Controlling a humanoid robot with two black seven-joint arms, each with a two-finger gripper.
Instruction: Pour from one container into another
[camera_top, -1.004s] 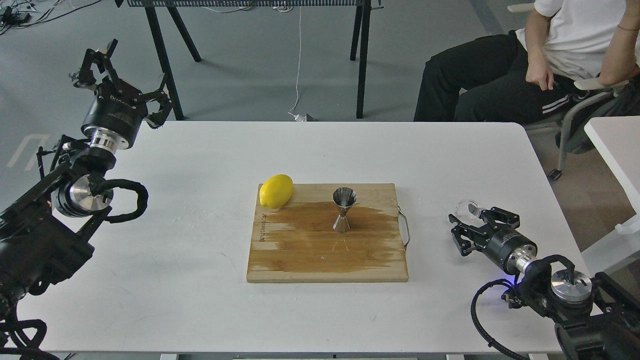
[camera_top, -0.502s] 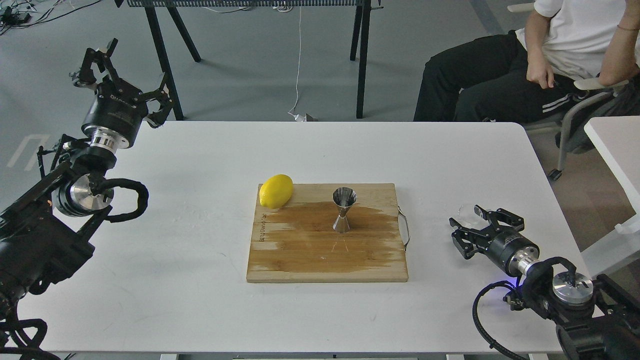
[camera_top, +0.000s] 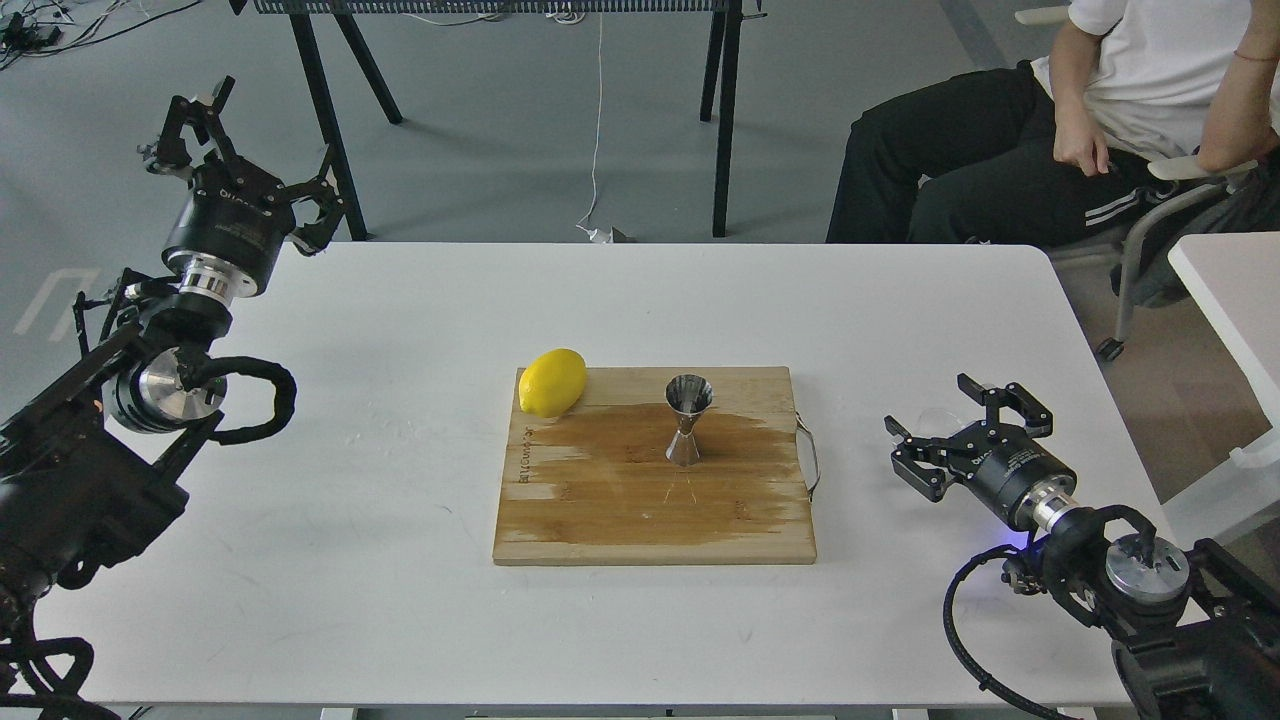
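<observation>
- My right gripper (camera_top: 962, 428) sits low over the white table (camera_top: 400, 560), fingers spread wide and gripping nothing
- The clear cup (camera_top: 937, 417) is between those spread fingers, toward their tips; it is faint against the table and I can only make out part of its rim, so I cannot tell whether either finger touches it
- The jigger (camera_top: 688, 420) stands upright well off to the left of my right gripper, on the wooden cutting board (camera_top: 650, 520), with its mouth facing up
- A lemon (camera_top: 551, 382) lies on the far left corner of the board, farther from my right gripper than the jigger and apart from it
- My left gripper (camera_top: 245, 150) is raised beyond the far left table edge, fingers spread wide, empty, and far from everything on the board
- The middle of the board looks darker, as if wet, around the jigger; I cannot see whether the jigger or the cup has liquid in it
- Judging by this, the task is at or near its end: my right gripper held the cup earlier and has just let it go
- What is left: only to draw my right gripper back from the cup, which is already set down
</observation>
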